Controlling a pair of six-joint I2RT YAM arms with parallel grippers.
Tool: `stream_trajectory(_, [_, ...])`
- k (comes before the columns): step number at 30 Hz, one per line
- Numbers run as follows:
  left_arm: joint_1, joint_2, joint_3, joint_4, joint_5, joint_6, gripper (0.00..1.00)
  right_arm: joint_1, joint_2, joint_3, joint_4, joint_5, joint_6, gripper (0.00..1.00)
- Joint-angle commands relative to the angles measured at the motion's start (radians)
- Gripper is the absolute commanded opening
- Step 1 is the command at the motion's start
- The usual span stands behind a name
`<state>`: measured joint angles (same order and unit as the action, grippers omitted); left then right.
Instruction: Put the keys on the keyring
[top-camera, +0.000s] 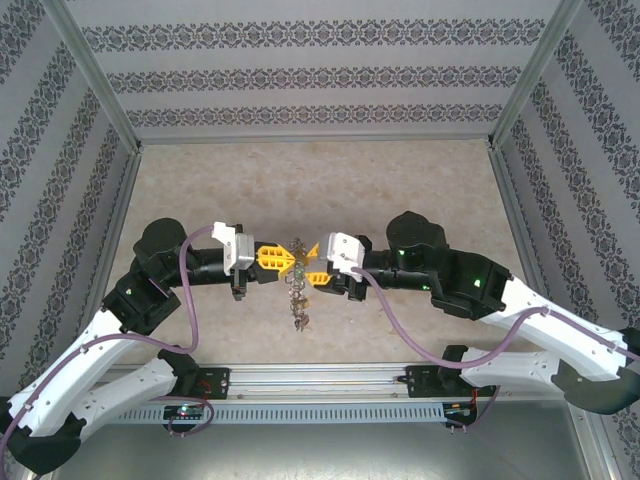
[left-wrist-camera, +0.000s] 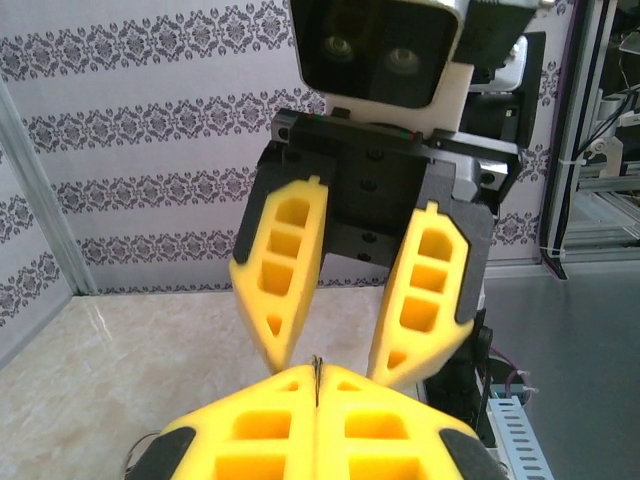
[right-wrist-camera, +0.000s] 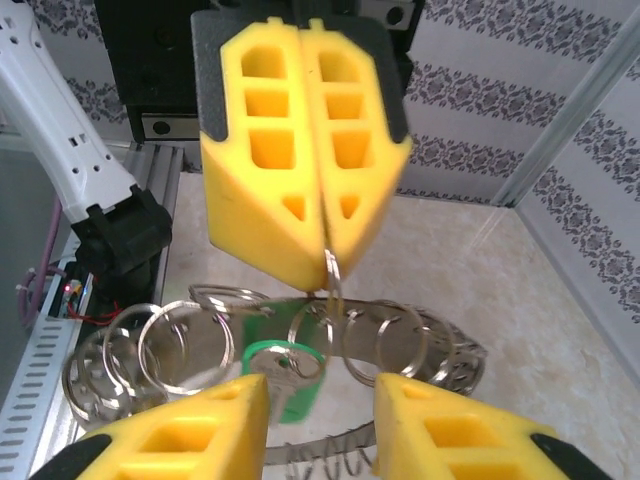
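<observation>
Two grippers meet above the middle of the table: the left gripper is pressed shut, pinching a thin loop of the keyring, which dangles below with a green-headed key among its rings, while the right gripper stands partly spread, holding nothing.

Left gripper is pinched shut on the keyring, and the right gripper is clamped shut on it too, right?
Not quite. The right gripper is open, its yellow fingers spread apart, as the left wrist view shows. The left gripper is indeed pinched shut on the keyring.
</observation>
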<state>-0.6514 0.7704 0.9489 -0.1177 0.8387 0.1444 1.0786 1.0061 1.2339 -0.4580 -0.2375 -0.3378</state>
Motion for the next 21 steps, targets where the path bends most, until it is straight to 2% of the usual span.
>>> stream_trajectory(1, [0.016, -0.020, 0.007, 0.085, 0.035, -0.020, 0.00, -0.013, -0.031, -0.013, 0.058, -0.030, 0.034, 0.34])
stream_trajectory(9, [0.018, -0.018, 0.008, 0.093, 0.048, -0.023, 0.00, -0.029, 0.002, -0.006, 0.082, -0.102, 0.051, 0.28])
stream_trajectory(17, [0.017, -0.016, 0.000, 0.104, 0.050, -0.031, 0.00, -0.029, 0.041, 0.011, 0.104, -0.155, 0.051, 0.28])
stream_trajectory(21, [0.018, -0.019, -0.002, 0.108, 0.053, -0.035, 0.00, -0.030, 0.052, 0.008, 0.113, -0.150, 0.052, 0.20])
